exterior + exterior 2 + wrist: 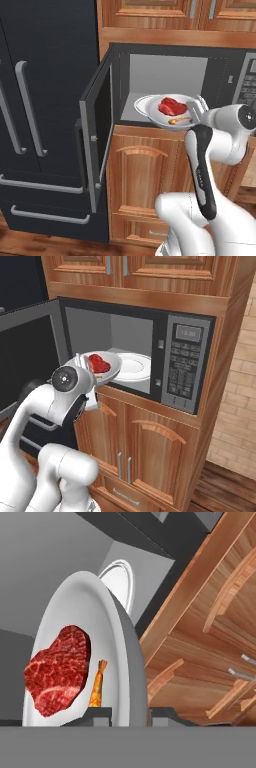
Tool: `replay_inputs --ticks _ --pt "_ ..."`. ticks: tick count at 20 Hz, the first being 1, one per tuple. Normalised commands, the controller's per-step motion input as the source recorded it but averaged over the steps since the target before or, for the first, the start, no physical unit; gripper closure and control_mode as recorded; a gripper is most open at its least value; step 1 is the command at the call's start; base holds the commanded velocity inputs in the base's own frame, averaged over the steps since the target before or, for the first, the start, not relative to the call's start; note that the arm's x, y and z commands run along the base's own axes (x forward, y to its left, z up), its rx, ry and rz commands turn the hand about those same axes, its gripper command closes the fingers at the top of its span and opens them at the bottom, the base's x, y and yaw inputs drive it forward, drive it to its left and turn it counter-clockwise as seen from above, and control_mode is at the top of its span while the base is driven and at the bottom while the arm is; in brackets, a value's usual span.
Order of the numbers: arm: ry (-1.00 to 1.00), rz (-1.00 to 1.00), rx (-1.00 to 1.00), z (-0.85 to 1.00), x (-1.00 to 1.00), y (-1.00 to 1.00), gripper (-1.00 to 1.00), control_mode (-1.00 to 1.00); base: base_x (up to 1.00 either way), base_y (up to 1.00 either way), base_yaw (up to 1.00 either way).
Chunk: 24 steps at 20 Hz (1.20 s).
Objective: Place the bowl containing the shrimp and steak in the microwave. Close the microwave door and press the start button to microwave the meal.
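Bowl, rim pinched by hand, hangs half across microwave sill.

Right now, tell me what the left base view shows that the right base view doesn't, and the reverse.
Left base view alone: the fridge with its long handles, the inner face of the open door seen nearly edge-on, and the shrimp beside the steak.

Right base view alone: the whole keypad with its display, and the brick wall at right.

Both: the tool shut on the rim of the bowl, held at the mouth of the microwave, the white turntable inside, and wooden cabinets.
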Motion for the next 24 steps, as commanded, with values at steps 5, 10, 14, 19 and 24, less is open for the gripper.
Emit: replay_inputs --ticks 5,10,14,19,24 --pt "0.01 -0.1 0.0 0.0 0.52 -0.1 1.0 -1.0 0.0 0.0 0.0" --pt "0.0 -0.13 0.0 0.0 0.46 -0.09 1.0 -1.0 0.0 0.0 0.0" --pt "0.0 -0.09 0.0 -0.09 0.38 -0.01 1.0 -1.0 0.0 0.0 0.0" --pt "0.0 -0.06 0.0 -0.18 0.36 0.0 1.0 -1.0 0.0 0.0 0.0" --pt "0.0 -0.05 0.0 -0.24 0.27 -0.01 1.0 -1.0 0.0 0.0 0.0"
